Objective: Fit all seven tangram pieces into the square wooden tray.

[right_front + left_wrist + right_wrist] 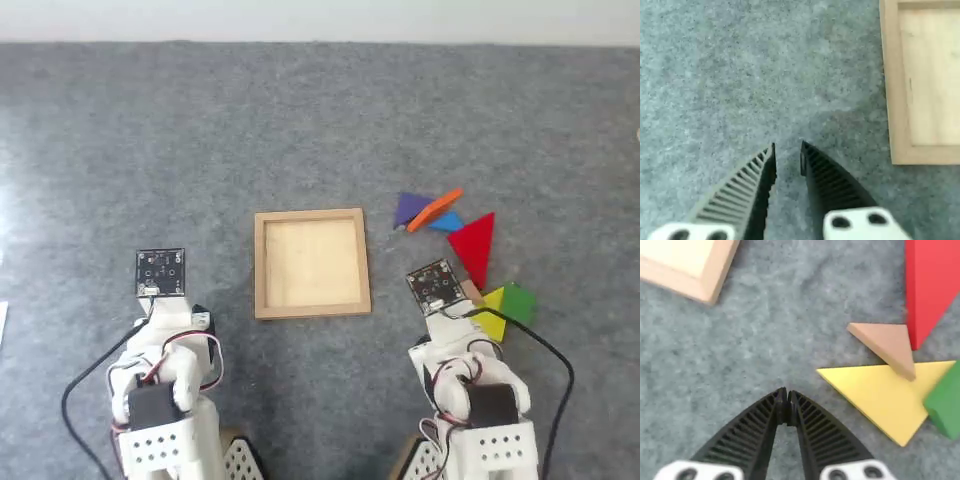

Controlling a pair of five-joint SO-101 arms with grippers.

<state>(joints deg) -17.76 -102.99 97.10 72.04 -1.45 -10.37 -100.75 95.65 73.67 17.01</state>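
The square wooden tray [259, 265] lies empty at the table's middle. To its right the pieces lie loose: purple [408, 207], orange [435, 210] and blue [447, 222] overlapping, then a red triangle [475, 247], a green piece [518, 302] and a yellow triangle [490, 320]. My right gripper [785, 393] is shut and empty over carpet, just short of the yellow triangle [885, 400]. A tan triangle [890, 342] and the green piece [946, 407] overlap that yellow one, beside the red triangle [930, 285]. My left gripper [788, 147] hovers slightly open and empty over carpet, left of the tray [888, 90].
Grey carpet covers the whole table. Both arm bases stand at the near edge, left [165, 420] and right [480, 420]. A black cable [545, 350] loops beside the right arm near the yellow and green pieces.
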